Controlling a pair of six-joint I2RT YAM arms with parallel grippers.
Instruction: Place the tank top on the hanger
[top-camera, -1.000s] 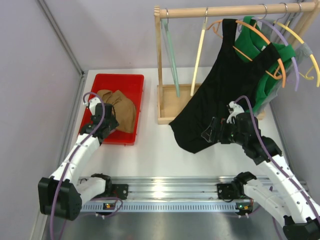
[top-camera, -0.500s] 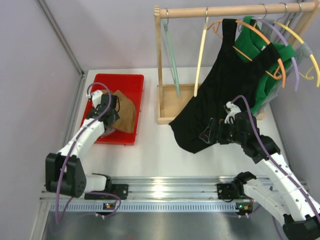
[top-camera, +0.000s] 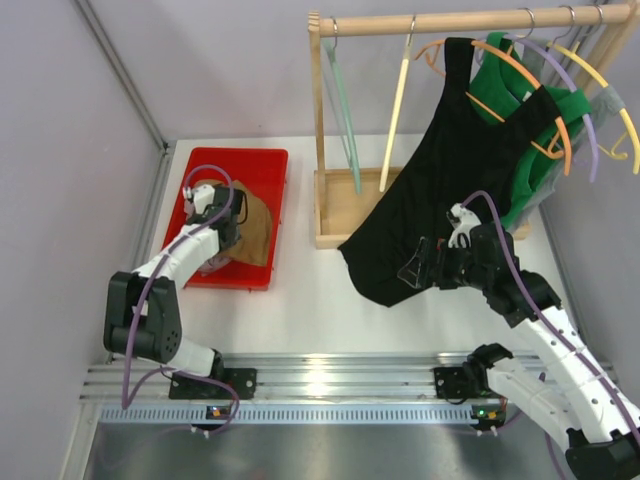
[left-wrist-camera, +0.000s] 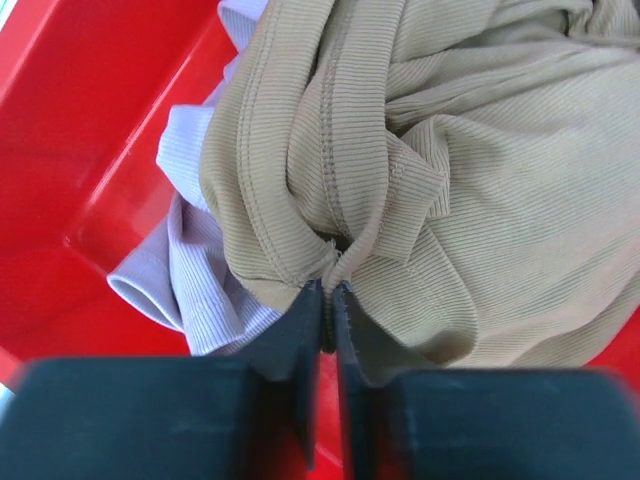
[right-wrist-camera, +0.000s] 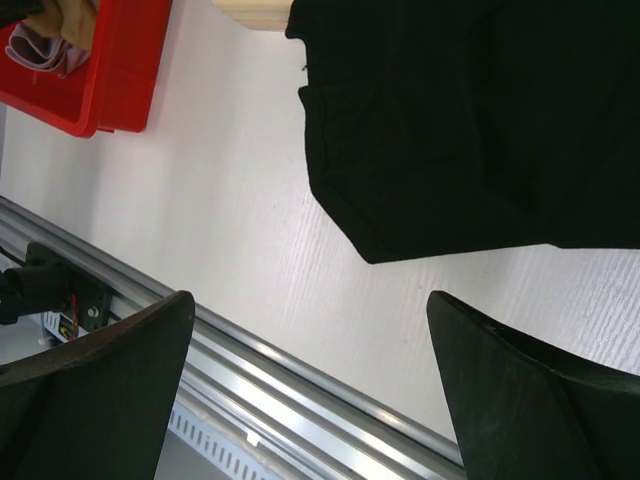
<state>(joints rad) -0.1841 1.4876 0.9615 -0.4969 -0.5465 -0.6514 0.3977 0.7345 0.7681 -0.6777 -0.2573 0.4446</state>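
Early stage. Left gripper (left-wrist-camera: 327, 300) nearly closed, pinching a hem fold of tank top (left-wrist-camera: 450, 200), bunched in red tray (left-wrist-camera: 90, 120) at 9 o'clock. Right gripper (right-wrist-camera: 310, 310) wide open, empty, 3 o'clock. Cream hanger (top-camera: 397, 115) bare on rack (top-camera: 420, 20), 12 o'clock. Lifting and threading not yet done.

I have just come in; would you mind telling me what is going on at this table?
The left gripper is shut on a fold of the tan tank top, which lies bunched in the red tray on top of a small pale cloth. The right gripper hovers open above the table by the hem of the black garment, holding nothing. The cream hanger hangs bare on the wooden rack.
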